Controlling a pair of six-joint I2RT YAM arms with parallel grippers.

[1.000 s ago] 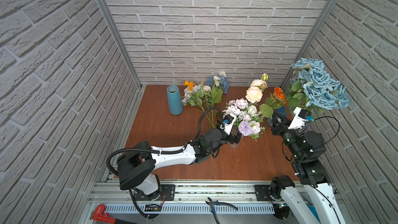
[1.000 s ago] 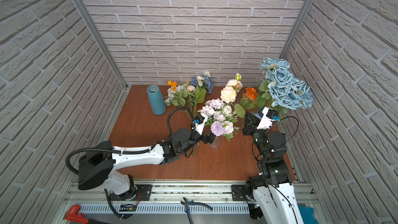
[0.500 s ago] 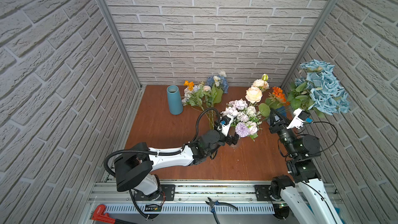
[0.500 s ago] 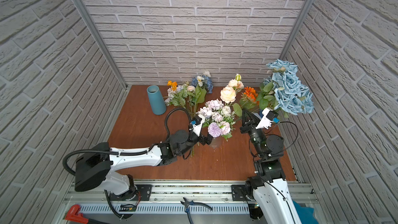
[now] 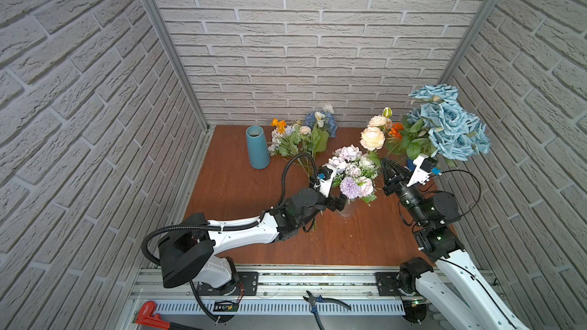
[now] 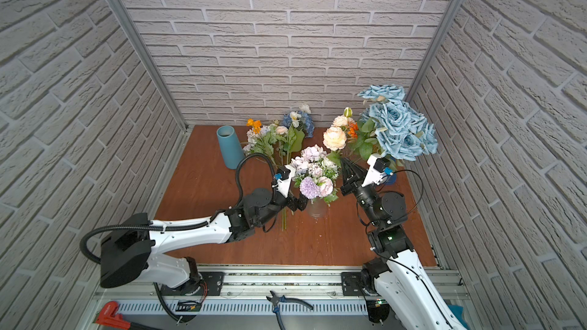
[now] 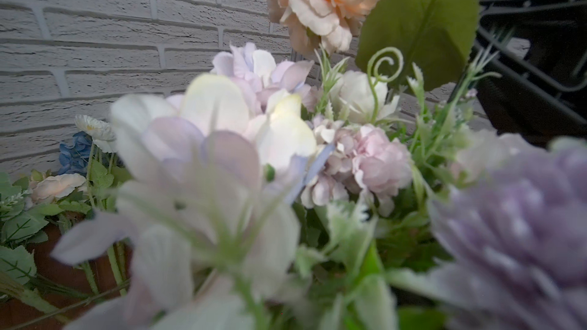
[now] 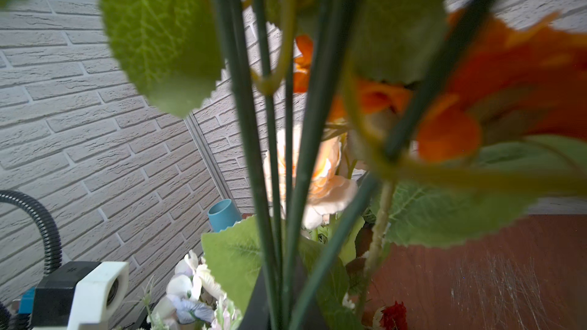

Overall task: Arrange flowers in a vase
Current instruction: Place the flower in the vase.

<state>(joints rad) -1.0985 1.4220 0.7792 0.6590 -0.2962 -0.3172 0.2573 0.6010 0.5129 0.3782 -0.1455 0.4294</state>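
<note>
On the brown desk [image 5: 238, 192], the left claw [image 5: 336, 202] stands spread beside a glass vase [image 5: 348, 212]; the right claw [image 5: 385, 163] pinches a bunch of flowers [image 5: 451, 128] by its stems.

Robot test cell: faux-brick wall panels [image 5: 317, 42], aluminium mounting rail [image 5: 286, 284], pliers [image 5: 320, 301]

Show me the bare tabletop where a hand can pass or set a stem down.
Free: table between blue vase and left arm; front strip before the rail. Crowded: back flowers, glass vase, the bunch in the right tool.
</note>
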